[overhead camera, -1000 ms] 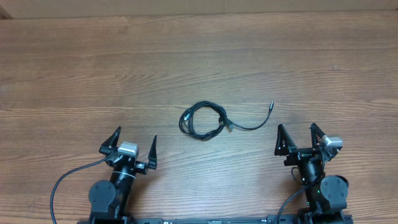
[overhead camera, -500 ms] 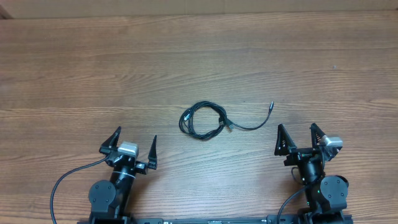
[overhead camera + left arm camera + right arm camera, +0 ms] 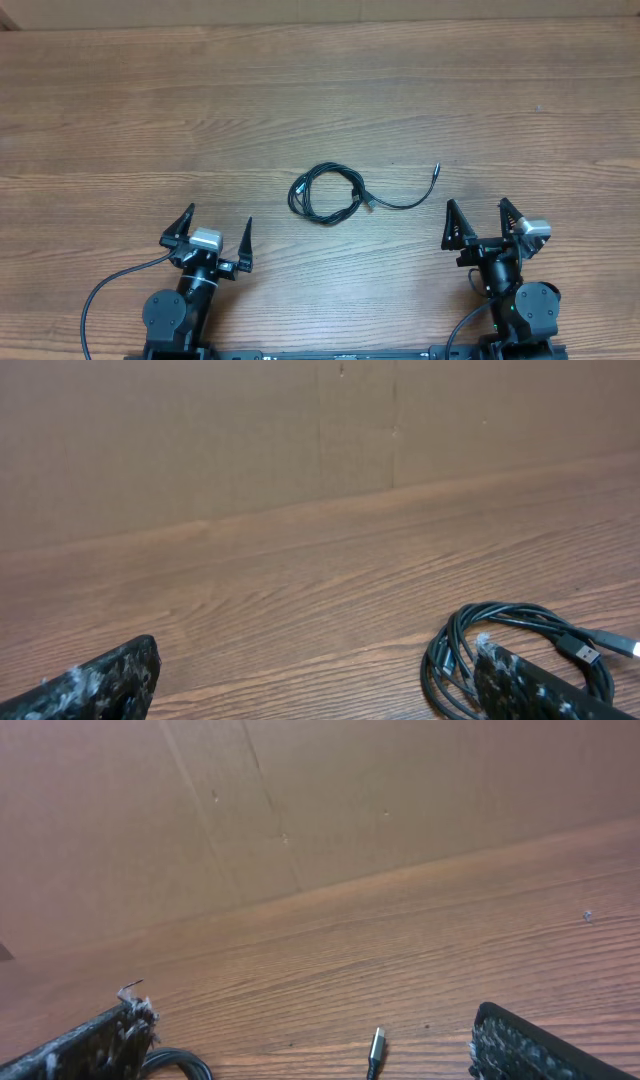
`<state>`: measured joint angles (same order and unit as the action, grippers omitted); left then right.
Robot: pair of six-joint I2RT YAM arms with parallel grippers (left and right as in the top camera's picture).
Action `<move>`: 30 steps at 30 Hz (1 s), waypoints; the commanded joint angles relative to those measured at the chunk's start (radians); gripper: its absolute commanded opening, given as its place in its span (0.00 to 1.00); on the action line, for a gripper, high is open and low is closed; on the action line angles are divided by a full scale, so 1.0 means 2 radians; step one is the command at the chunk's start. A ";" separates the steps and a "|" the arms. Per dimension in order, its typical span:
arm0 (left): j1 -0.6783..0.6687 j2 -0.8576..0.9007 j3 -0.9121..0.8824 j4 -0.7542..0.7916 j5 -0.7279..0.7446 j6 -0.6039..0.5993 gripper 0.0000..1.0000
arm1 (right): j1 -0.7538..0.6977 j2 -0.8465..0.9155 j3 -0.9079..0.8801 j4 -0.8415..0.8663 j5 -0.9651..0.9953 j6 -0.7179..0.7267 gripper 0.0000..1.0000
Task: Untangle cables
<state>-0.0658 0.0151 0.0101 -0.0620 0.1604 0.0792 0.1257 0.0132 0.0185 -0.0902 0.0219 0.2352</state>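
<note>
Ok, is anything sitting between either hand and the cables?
Nothing visible does. The cables lie coiled mid-table, with one plug end trailing toward the right hand. Only bare wood of the table lies between them and the left hand or the right. Both hands are open.

The worktop [image 3: 320, 90] is matt wood grain; on it the cables [image 3: 300, 197] look smooth black plastic (faintly glossy).

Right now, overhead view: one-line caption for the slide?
Coiled black cables on the wooden table; left gripper and right gripper open at its near edge, touching nothing.
</note>
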 commanded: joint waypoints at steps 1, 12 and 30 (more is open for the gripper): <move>0.000 -0.005 -0.003 -0.001 -0.006 0.004 1.00 | -0.002 -0.003 -0.005 0.003 -0.002 -0.001 1.00; 0.000 -0.005 -0.003 -0.001 -0.006 0.004 1.00 | -0.002 -0.003 -0.005 0.003 -0.002 -0.001 1.00; 0.000 -0.005 -0.003 -0.001 -0.006 0.003 1.00 | -0.002 0.010 -0.005 0.005 -0.046 0.000 1.00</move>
<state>-0.0658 0.0151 0.0101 -0.0624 0.1600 0.0792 0.1257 0.0261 0.0185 -0.0895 -0.0204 0.2356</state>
